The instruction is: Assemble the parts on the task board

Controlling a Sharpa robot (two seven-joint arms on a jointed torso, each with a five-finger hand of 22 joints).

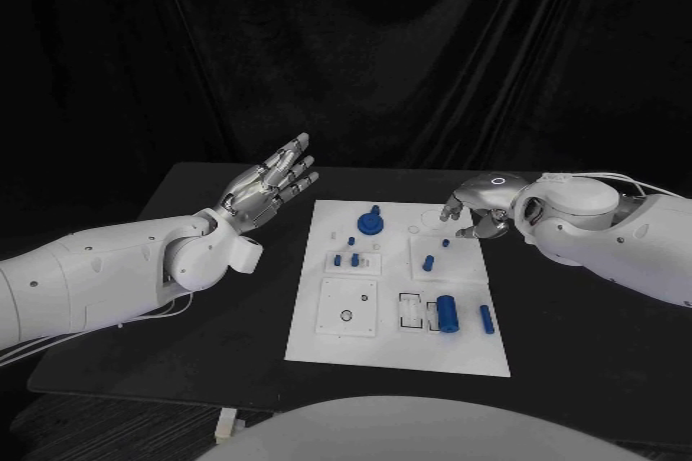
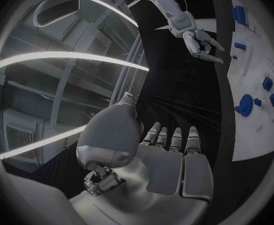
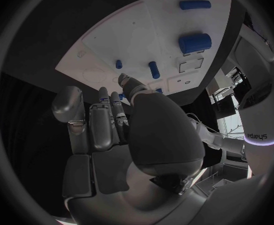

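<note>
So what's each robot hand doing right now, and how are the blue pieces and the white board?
left hand: open, fingers spread, raised beside the board, holding nothing.
right hand: fingers curled, over the board's far right edge; grip unclear.
task board: flat on the table.
blue knob part: standing on the board.
blue cylinder part: lying on the board.

text: "sharpa" | on: white arm (image 3: 260, 120) | other readable text: none
</note>
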